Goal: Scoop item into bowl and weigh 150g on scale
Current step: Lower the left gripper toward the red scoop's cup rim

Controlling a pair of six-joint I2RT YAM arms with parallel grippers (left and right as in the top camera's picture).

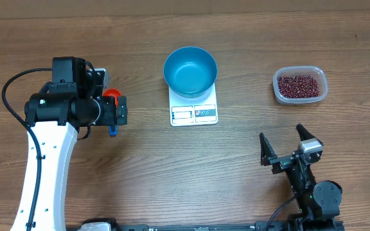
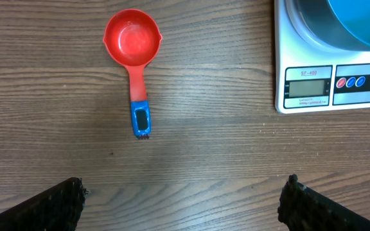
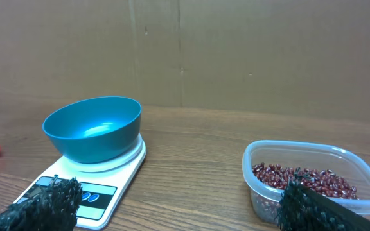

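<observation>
A bright blue bowl (image 1: 190, 70) stands empty on the white scale (image 1: 194, 114) at the table's middle back. Dark red beans (image 1: 297, 85) fill a clear tub (image 1: 322, 93) at the right. A red scoop (image 2: 132, 45) with a blue handle lies flat left of the scale (image 2: 313, 90), its cup empty. My left gripper (image 1: 122, 110) hovers above the scoop, open, with nothing between its fingers (image 2: 56, 205). My right gripper (image 1: 284, 144) hovers near the front edge, open and empty. It faces the bowl (image 3: 94, 128) and the beans (image 3: 304, 181).
The scale's display and buttons face the front edge (image 3: 82, 192). The tub (image 3: 255, 160) stands about a hand's width right of the scale. Bare wood lies between the scale and both grippers. A brown wall backs the table.
</observation>
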